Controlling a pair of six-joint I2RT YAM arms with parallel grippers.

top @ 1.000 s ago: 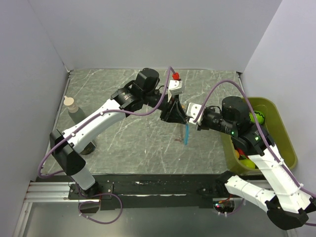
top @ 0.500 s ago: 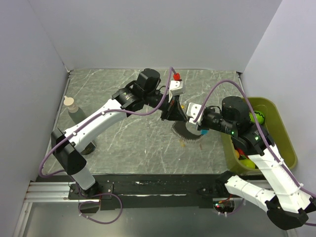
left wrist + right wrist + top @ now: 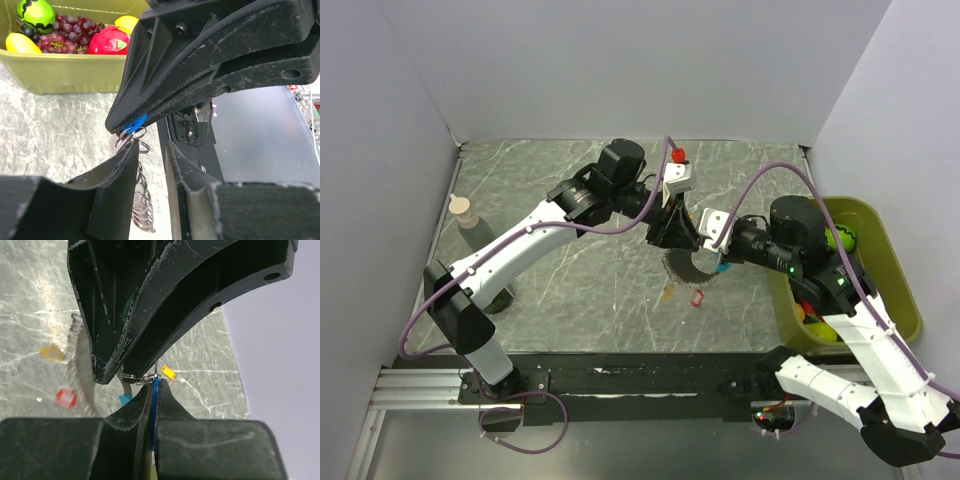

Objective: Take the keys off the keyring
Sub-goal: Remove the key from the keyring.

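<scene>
**Silvery keyring [image 3: 142,210] hangs between left gripper [image 3: 152,147] and right gripper [image 3: 155,387]**

Grey-veined marble forms the table [image 3: 570,290]. The left arm [image 3: 535,235] and the right arm [image 3: 865,340] reach over it from either side, and their fingertips meet above the middle. An olive bin [image 3: 65,75] of fruit [image 3: 75,32] stands at the right edge, well apart from the keyring. A small capped bottle [image 3: 463,212] stands by the left wall.

The right gripper's jaws are pressed together on the blue key [image 3: 134,123]. In the right wrist view it is edge-on, a thin sliver along their seam, and it pokes out of the tips toward the left gripper. The left gripper's jaws stand apart with a clear gap and the keyring showing between them. One fingertip [image 3: 125,160] touches the keyring's top coil.

From that coil the keyring hangs with its long axis running down toward the table, its links bunched in a narrow strand. From above it is a blurred grey arc under both grippers. The light-blue strip [image 3: 124,399] shows only as a short bit just beside the right fingers, so its direction cannot be told.

The red key [image 3: 697,298] hangs on the near side of the keyring. The yellow-orange key [image 3: 667,292] hangs near it to the left, not touching. A smaller orange piece [image 3: 168,372] sits just beside the top coil; whether it hangs or lies cannot be told.
</scene>
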